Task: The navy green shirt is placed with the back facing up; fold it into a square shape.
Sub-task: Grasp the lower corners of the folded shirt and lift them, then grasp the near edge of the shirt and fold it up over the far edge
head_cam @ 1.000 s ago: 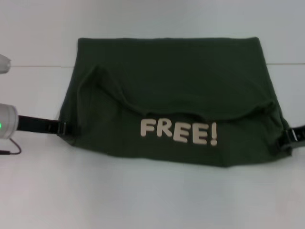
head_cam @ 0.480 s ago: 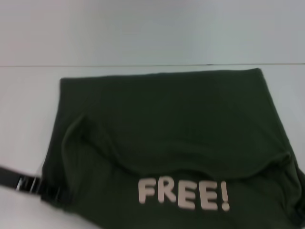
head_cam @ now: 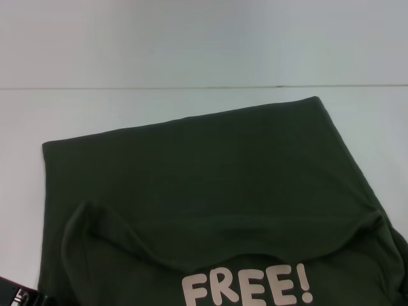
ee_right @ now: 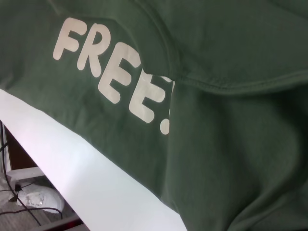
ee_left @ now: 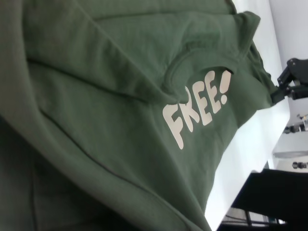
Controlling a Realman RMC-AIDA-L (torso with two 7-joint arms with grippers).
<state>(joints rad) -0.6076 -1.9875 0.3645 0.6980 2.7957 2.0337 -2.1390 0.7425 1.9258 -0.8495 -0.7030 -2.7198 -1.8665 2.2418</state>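
The navy green shirt (head_cam: pixel 217 185) lies folded on the white table, its lower layer showing the cream word "FREE!" (head_cam: pixel 245 288) under a curved fabric edge. It runs off the near edge of the head view. Only a black sliver of my left gripper (head_cam: pixel 24 298) shows, at the shirt's near left corner, shut on the cloth. The left wrist view is filled with the shirt (ee_left: pixel 96 96), bunched up close. Far off in that view, my right gripper (ee_left: pixel 280 91) pinches the opposite side edge. In the right wrist view I see the shirt (ee_right: pixel 231 96) and lettering.
The white table (head_cam: pixel 95 108) stretches beyond the shirt, with a thin seam line (head_cam: pixel 191 87) across its far part. The table's near edge (ee_right: pixel 96 178) shows in the right wrist view, with floor and cables below it.
The shirt has slid toward me across the table and turned slightly, its left side now nearer. Both grippers moved back with it, mostly leaving the head view.
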